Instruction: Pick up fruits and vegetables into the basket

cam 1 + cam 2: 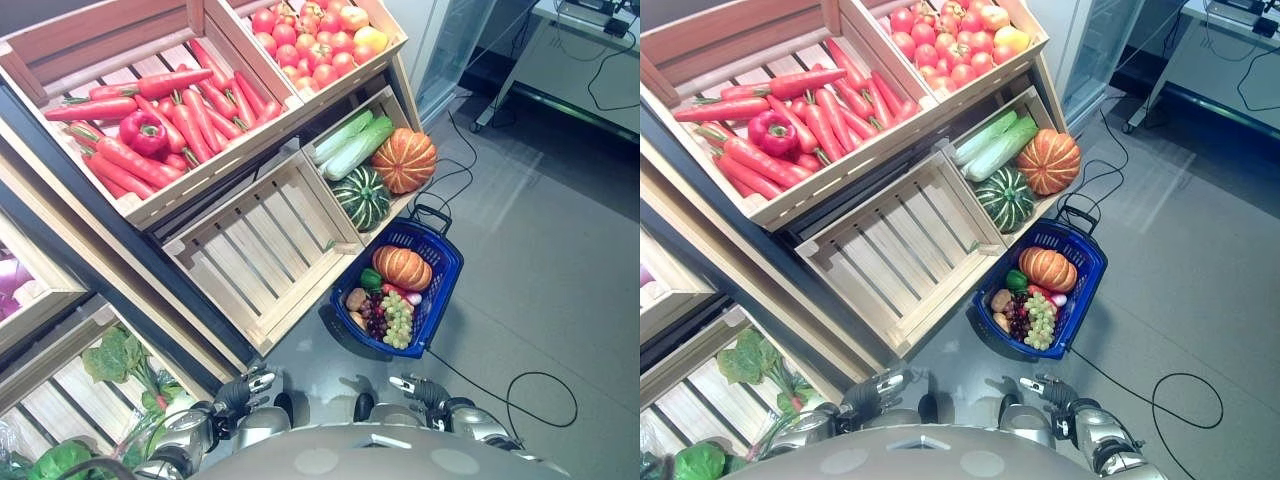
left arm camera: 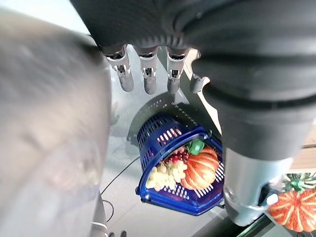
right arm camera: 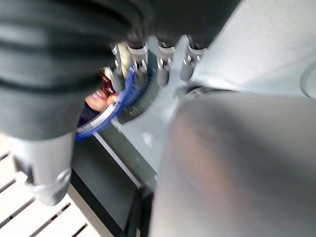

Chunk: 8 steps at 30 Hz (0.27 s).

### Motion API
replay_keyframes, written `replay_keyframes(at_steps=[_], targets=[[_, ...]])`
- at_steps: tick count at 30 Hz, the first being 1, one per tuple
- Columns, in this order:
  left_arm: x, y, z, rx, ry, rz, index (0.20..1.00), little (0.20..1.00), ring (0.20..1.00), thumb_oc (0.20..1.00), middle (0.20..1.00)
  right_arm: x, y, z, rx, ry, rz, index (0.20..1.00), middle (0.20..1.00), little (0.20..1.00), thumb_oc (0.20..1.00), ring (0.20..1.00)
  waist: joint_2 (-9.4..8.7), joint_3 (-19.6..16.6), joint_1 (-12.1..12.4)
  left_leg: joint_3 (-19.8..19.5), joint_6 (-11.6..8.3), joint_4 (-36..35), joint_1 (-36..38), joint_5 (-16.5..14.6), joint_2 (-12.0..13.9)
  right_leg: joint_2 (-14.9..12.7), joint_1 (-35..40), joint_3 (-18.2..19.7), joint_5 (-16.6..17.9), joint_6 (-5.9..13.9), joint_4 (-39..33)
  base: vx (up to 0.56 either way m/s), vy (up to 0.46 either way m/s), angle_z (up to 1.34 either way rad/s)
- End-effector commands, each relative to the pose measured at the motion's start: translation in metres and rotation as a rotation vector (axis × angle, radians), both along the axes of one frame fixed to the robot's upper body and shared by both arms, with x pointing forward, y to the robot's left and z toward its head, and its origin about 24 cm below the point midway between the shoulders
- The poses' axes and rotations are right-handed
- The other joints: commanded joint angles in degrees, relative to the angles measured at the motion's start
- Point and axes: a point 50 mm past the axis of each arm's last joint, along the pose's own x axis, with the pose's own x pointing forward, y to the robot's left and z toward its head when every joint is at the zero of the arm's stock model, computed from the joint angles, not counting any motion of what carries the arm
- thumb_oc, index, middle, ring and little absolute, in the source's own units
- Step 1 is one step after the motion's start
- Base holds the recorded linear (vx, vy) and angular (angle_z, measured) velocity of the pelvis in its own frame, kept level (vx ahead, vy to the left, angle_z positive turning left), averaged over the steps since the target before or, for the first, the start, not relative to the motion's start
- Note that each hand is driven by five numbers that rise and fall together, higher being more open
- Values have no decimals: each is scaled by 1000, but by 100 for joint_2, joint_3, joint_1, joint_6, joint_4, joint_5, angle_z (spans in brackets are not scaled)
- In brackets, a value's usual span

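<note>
Blue basket (image 1: 443, 262) sits on the floor right of centre, loaded with an orange pumpkin (image 1: 401, 267), green grapes (image 1: 397, 318), dark grapes and a green pepper. It's well above both hands at the bottom edge. Left hand (image 1: 243, 390) and right hand (image 1: 418, 389) hang with fingers relaxed and straight, holding nothing, touching nothing.

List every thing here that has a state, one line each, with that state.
blue basket: on the floor, handle down, partly filled.
orange pumpkin in basket: lying on top of the load.
green grapes: in the basket.
middle wooden crate: empty.
carrot crate: full.
left hand: open, holding nothing.
right hand: open, holding nothing.
</note>
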Motion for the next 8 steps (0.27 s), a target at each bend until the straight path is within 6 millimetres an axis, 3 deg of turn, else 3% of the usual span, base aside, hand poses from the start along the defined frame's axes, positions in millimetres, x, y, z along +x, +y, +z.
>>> replay_keyframes(at_steps=[1, 8], targets=[[10, -20, -2, -81, 36, -40, 1000, 1000, 1000, 1000, 1000, 5, 8, -1, 49, 41, 34, 1000, 1000, 1000, 1000, 1000, 118, 178, 66, 208, 201, 275, -148, -638, -325, 11, -50, -168, -180, 192, 275, 0, 0, 0], [-7, -21, -10, -76, 192, -9, 1000, 1000, 1000, 1000, 1000, -3, 3, -2, 49, 105, 71, 1000, 1000, 1000, 1000, 1000, 78, 73, 72, 222, 240, 372, -13, -738, -338, 28, 113, -175, -250, 135, 288, 9, -5, 0]])
